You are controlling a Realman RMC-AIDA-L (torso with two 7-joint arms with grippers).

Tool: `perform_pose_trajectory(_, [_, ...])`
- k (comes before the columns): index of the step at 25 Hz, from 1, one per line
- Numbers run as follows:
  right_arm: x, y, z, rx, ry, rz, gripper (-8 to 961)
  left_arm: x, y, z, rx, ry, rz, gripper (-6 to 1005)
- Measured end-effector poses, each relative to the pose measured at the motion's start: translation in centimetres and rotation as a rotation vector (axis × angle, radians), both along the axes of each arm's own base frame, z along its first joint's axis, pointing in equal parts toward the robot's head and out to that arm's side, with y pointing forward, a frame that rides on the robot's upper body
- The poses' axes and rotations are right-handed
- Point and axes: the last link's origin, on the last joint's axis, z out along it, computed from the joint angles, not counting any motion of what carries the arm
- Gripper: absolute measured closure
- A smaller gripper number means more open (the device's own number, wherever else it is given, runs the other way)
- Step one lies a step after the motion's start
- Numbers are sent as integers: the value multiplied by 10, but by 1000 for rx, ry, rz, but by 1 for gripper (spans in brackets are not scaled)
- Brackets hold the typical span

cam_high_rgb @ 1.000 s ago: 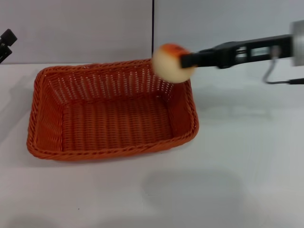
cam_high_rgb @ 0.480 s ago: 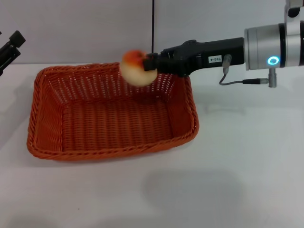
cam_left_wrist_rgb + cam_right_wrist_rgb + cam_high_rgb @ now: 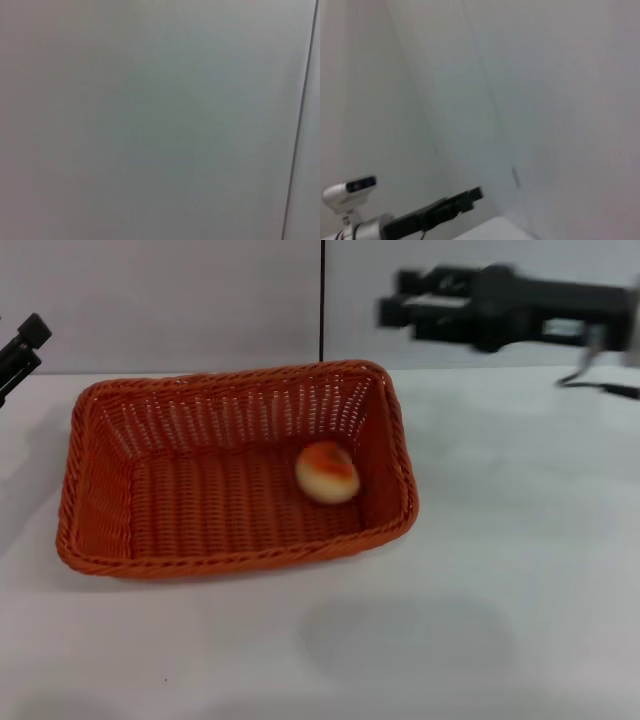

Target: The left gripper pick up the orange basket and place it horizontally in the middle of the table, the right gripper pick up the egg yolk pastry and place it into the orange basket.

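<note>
Now the egg yolk pastry (image 3: 327, 472) lies in the orange basket (image 3: 100, 540), below the spread right claw (image 3: 398, 302).

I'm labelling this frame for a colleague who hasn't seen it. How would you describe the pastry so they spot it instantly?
Start at the white table and find the big orange basket on it. Inside, on the woven floor toward the basket's right end, lies the pastry. It is the only thing in the basket: a small round cream bun with an orange-brown top.

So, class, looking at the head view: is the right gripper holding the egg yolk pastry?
No: the egg yolk pastry lies on the floor of the orange basket, while the right gripper is raised above the basket's far right corner, empty.
</note>
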Motion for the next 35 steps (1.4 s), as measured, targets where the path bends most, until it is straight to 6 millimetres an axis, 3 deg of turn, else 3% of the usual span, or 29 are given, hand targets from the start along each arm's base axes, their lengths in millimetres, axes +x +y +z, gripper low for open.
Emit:
perform_pose_trajectory(1, [14,-10,18,80,14,-7,490,-1,-1,0,5,3,2,223])
perform_pose_trajectory(2, [14,-10,18,80,14,-7,472,-2,-3,-1,13,5,4,223])
perform_pose_trajectory(9, [74,-62,62,419,138,-40,282,-12,-15,-5,75,48,23,223])
perform_pose_trajectory(11, [100,-82,65,560,223,-84,282,-14,-18,-5,85,60,24,223])
perform_pose_trajectory(12, [100,-82,65,560,223,-84,282,-17,-24,-5,113,57,33,223])
perform_pose_trajectory(16, [131,-96,61,719,298,-176,283,-19,-28,-5,149,54,40,223])
perform_pose_trajectory(21, [143,-98,54,797,323,-226,284,-19,-34,-6,210,85,23,223])
perform_pose_trajectory(29, [141,-92,50,821,323,-222,283,-18,-45,-22,309,93,35,223])
perform_pose_trajectory(35, [142,-85,47,822,328,-252,282,-18,-46,-24,313,87,40,223])
